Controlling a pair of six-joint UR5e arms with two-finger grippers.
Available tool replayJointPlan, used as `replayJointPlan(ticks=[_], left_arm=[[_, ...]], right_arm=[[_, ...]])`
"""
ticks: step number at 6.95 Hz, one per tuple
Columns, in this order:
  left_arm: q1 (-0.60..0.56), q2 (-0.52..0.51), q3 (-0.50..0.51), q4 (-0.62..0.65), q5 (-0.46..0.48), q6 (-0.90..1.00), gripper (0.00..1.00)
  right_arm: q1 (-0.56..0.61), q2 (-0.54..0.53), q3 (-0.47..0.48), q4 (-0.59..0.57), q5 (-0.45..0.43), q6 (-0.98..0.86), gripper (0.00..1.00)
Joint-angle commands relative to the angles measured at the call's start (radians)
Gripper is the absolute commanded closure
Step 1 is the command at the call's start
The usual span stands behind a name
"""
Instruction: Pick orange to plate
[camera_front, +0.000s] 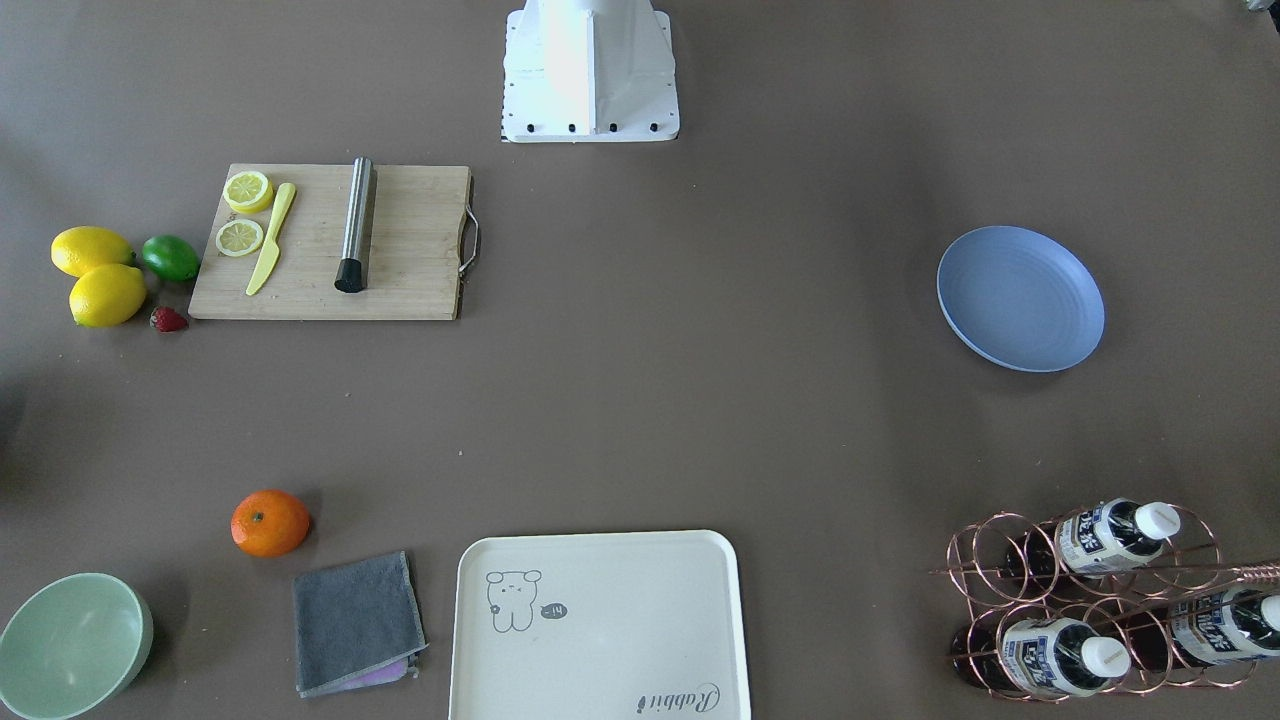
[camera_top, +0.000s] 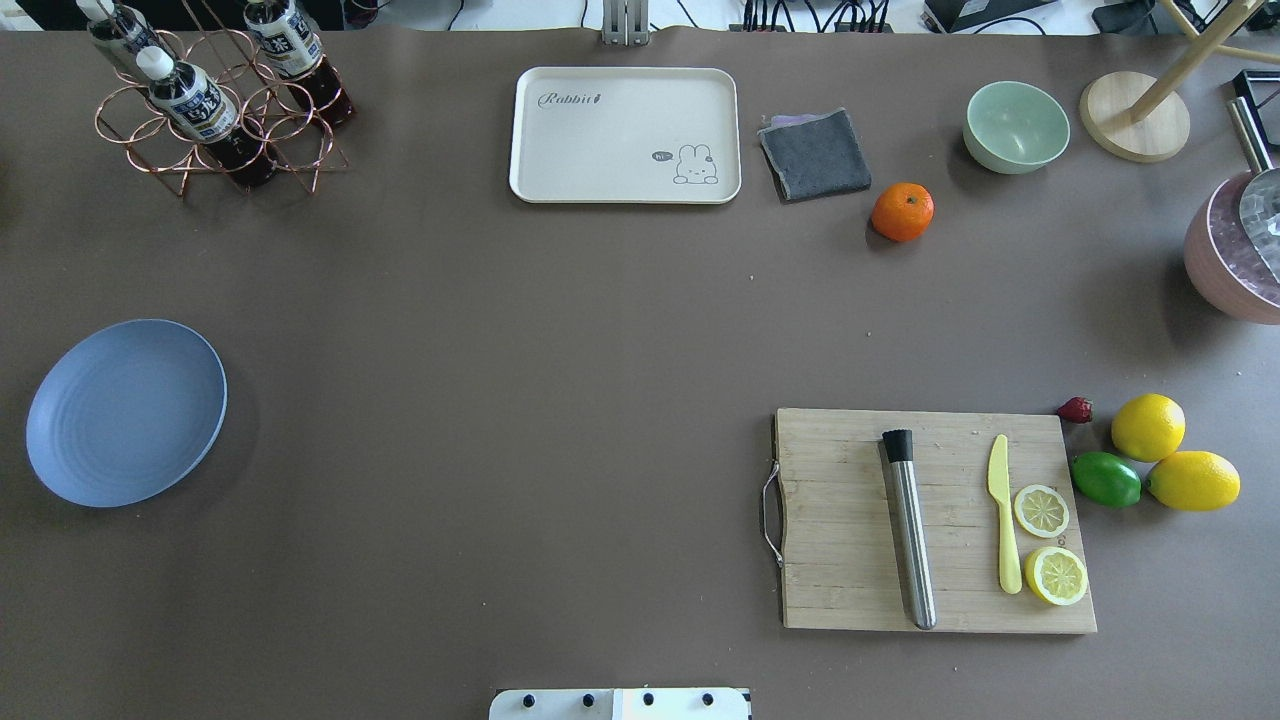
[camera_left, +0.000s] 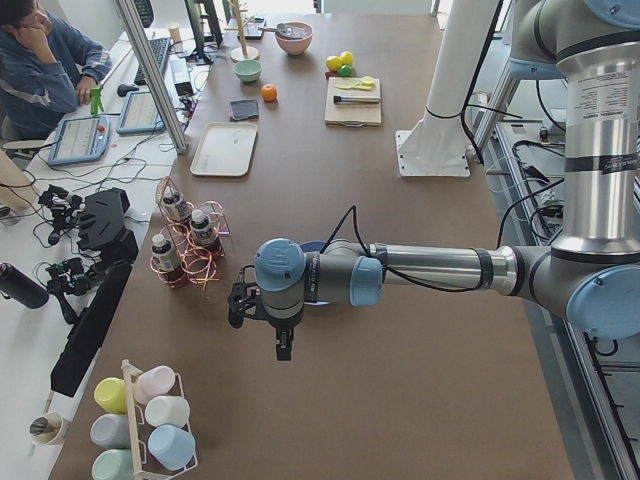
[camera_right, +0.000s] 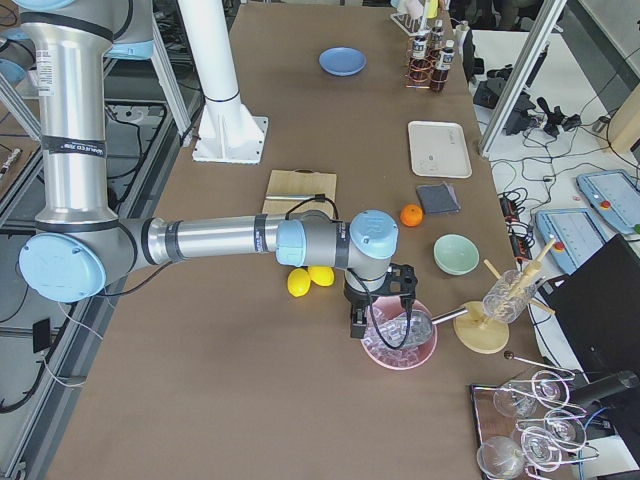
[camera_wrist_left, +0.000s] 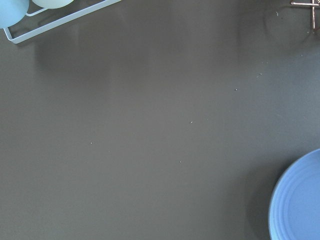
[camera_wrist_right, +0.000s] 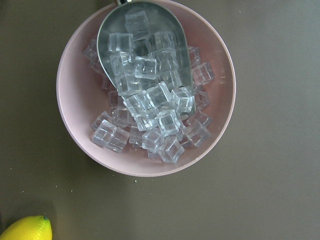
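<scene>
The orange (camera_front: 270, 523) (camera_top: 902, 211) sits alone on the brown table between a grey cloth and a pale green bowl, on my right-hand far side. The light-blue plate (camera_front: 1020, 298) (camera_top: 125, 412) lies bare on the far left side; its rim (camera_wrist_left: 300, 200) shows in the left wrist view. My left gripper (camera_left: 282, 348) hangs beside the plate, shown only in the exterior left view, so I cannot tell its state. My right gripper (camera_right: 357, 325) hovers over a pink bowl of ice, well short of the orange (camera_right: 411, 214); I cannot tell its state either.
A cutting board (camera_top: 850, 540) holds a metal cylinder, a yellow knife and lemon slices. Two lemons (camera_top: 1148, 427), a lime and a strawberry lie beside it. A cream tray (camera_top: 625, 135), grey cloth (camera_top: 816, 153), green bowl (camera_top: 1016, 126), bottle rack (camera_top: 215, 100) and pink ice bowl (camera_wrist_right: 145, 90) line the edges.
</scene>
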Motion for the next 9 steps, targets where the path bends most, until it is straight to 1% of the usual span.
replayJointPlan(ticks=[1,3,5,8,9], left_arm=[[0.000,0.000,0.000,0.000,0.000,0.000,0.02],[0.000,0.000,-0.005,-0.002,-0.003,0.000,0.02],[0.000,0.002,-0.031,0.000,0.000,0.000,0.02],[0.003,0.015,-0.033,-0.002,0.002,0.002,0.02],[0.003,0.000,-0.034,-0.018,0.000,-0.001,0.02]], right_arm=[[0.000,-0.002,0.000,0.000,0.000,-0.001,0.00],[0.000,0.000,0.001,0.000,0.000,-0.001,0.00],[0.000,-0.002,0.007,0.000,0.000,0.000,0.00],[0.000,-0.002,0.009,0.000,0.002,0.000,0.00],[0.000,0.000,0.010,0.000,0.000,0.002,0.00]])
